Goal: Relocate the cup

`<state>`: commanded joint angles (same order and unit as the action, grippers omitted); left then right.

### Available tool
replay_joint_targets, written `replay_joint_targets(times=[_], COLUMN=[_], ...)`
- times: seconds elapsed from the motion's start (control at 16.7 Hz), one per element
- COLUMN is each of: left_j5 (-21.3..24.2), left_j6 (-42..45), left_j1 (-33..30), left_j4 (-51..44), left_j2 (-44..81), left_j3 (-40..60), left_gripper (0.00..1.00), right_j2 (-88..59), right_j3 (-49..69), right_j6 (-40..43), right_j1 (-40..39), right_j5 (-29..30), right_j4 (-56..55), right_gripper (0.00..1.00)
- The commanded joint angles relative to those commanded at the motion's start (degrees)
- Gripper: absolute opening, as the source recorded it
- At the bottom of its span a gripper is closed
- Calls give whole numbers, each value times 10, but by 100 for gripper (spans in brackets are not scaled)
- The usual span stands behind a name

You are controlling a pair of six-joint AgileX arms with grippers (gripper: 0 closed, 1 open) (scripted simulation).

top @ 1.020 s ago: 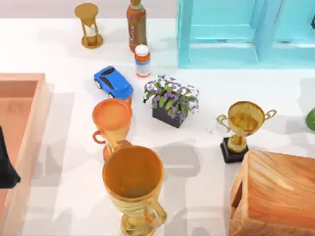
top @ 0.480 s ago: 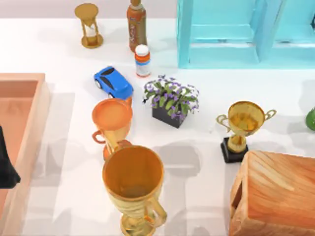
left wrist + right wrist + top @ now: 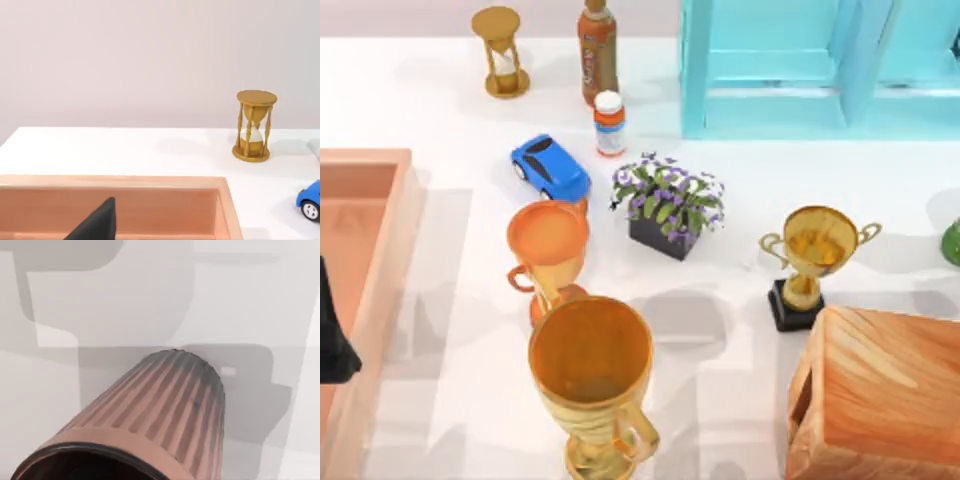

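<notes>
Since the potted plant with its purple blooms and dark square pot stands mid-table, everything else is placed from it. A glossy teal cabinet is seen behind it to the right, and a grained wooden box in front to the right. A smooth salmon tray lies well to the left.

Three cups are set upright. A big gold goblet stands in front-left of the plant, an orange cup just left of it, and a gold trophy on a black base to the right. Which one is meant cannot be told.

A rounded blue toy car lies near the plant's back-left. A waisted brass hourglass stands farther back.

The left gripper is held over the tray, dark and pointed, and whether it is clenched or released cannot be told.
</notes>
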<state>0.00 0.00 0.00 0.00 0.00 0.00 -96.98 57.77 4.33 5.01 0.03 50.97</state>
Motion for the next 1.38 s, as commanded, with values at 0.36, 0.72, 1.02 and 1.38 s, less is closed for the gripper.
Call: replay_joint_targets(times=[0.36, 0.72, 1.02, 1.38], left_j5=[0, 0, 0, 0], left_j6=[0, 0, 0, 0], left_j1=[0, 0, 0, 0], left_j4=[0, 0, 0, 0], left_j2=[0, 0, 0, 0], left_j3=[0, 0, 0, 0], left_gripper=[100, 100, 100, 100], right_j2=[-4, -4, -4, -4], right_j3=[-9, -9, -9, -9], right_j6=[-2, -2, -2, -2], right_j1=[-1, -1, -1, -1], right_j5=[0, 0, 0, 0], right_j4=[-14, -14, -14, -14], right_gripper=[92, 47, 10, 0])
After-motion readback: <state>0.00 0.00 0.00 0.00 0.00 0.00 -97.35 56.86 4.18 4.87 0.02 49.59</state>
